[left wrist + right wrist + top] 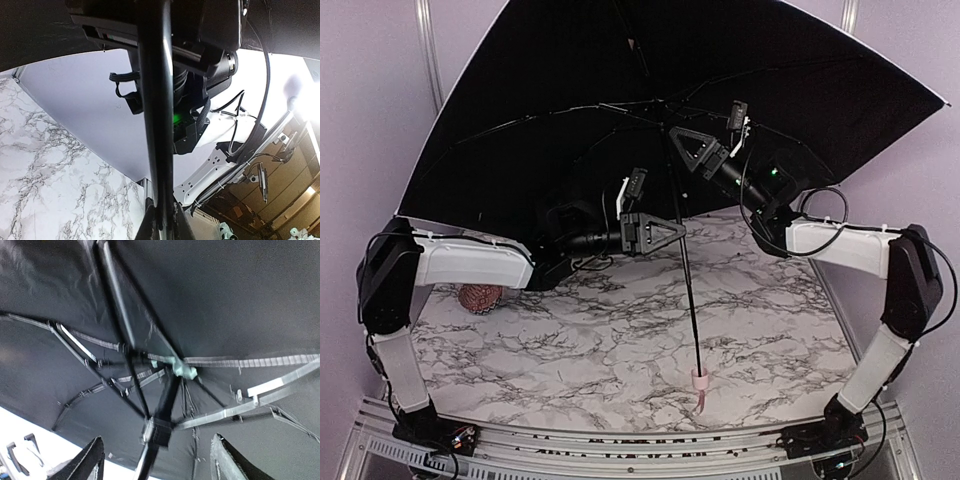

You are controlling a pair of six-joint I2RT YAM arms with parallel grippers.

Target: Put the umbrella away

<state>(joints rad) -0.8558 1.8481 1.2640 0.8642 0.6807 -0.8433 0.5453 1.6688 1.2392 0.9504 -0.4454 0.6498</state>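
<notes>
Umbrella (620,90), compact folding type, pale pink outside with black lining, stands fully open and tilted over the back of the white marble-patterned table (570,350). Its canopy spans both arms. The thin black shaft (688,300) slopes down to the small pale pink handle knob (700,380), which rests near the table's front edge. The left gripper (672,230) is clenched on the shaft at mid-height. The right gripper (675,135) is released, its fingers (90,460) spread to either side of the shaft just below the rib hub. A small reddish-pink knobbly ball (480,297) lies on the table at left, beneath the left arm.
</notes>
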